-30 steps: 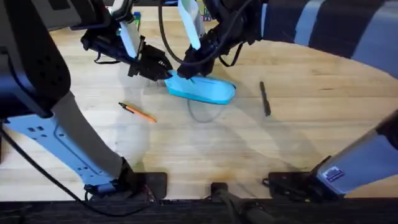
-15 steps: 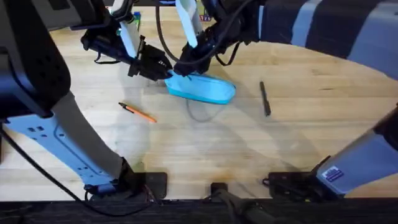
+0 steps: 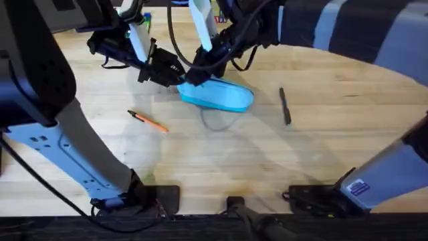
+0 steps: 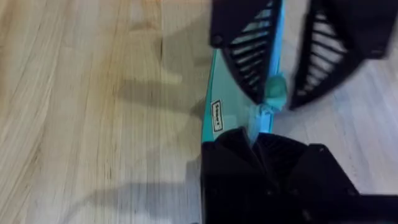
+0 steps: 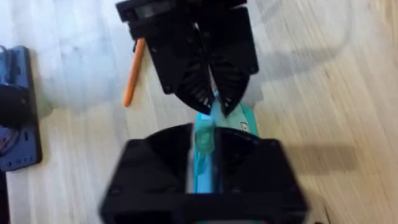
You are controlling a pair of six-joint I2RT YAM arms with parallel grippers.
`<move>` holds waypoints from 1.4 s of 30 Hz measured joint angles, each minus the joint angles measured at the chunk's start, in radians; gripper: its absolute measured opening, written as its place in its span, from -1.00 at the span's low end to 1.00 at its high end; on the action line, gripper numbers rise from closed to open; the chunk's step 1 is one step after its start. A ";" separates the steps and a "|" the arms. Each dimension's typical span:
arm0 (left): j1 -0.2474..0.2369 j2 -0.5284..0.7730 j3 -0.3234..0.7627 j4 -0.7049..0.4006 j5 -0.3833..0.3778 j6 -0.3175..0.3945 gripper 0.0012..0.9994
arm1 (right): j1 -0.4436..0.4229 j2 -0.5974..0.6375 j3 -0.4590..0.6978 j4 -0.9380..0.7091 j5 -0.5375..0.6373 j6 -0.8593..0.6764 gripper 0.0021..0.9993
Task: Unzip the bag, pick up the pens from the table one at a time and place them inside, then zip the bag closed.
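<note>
The light-blue bag (image 3: 219, 96) lies on the table (image 3: 221, 161) left of centre, its zipper running along the top. My left gripper (image 3: 175, 76) is shut on the bag's left end (image 4: 214, 109). My right gripper (image 3: 193, 75) sits right beside it, opening around the small blue pull tab (image 4: 277, 91), which shows between its fingers (image 5: 203, 138) in the right wrist view. The orange pen (image 3: 148, 120) lies left of the bag toward the front, also visible in the right wrist view. The black pen (image 3: 285, 106) lies to the right of the bag.
A blue object (image 3: 146, 20) stands at the back left, behind the left arm. A dark blue block (image 5: 15, 118) sits at the table's side. The right arm runs across the back right. Open wood lies in front of the bag.
My right gripper has shifted a little left along the bag's top, closer to the left gripper. The bag, both pens and the left gripper have stayed put.
</note>
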State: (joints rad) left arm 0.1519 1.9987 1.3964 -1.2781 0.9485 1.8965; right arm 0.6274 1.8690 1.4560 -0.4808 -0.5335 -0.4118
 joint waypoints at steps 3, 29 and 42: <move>-0.003 0.000 0.000 0.000 0.000 0.000 -0.92 | 0.010 0.000 0.002 -0.019 -0.021 0.000 0.27; -0.006 0.000 0.000 -0.002 0.005 0.000 -0.92 | 0.002 0.000 0.004 -0.073 -0.036 0.005 0.99; -0.006 0.000 0.000 -0.002 0.005 0.000 -0.92 | -0.123 -0.137 0.011 -0.196 -0.037 0.042 1.00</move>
State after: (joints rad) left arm 0.1463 1.9987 1.3964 -1.2804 0.9535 1.8965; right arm 0.5045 1.7317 1.4673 -0.6771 -0.5702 -0.3700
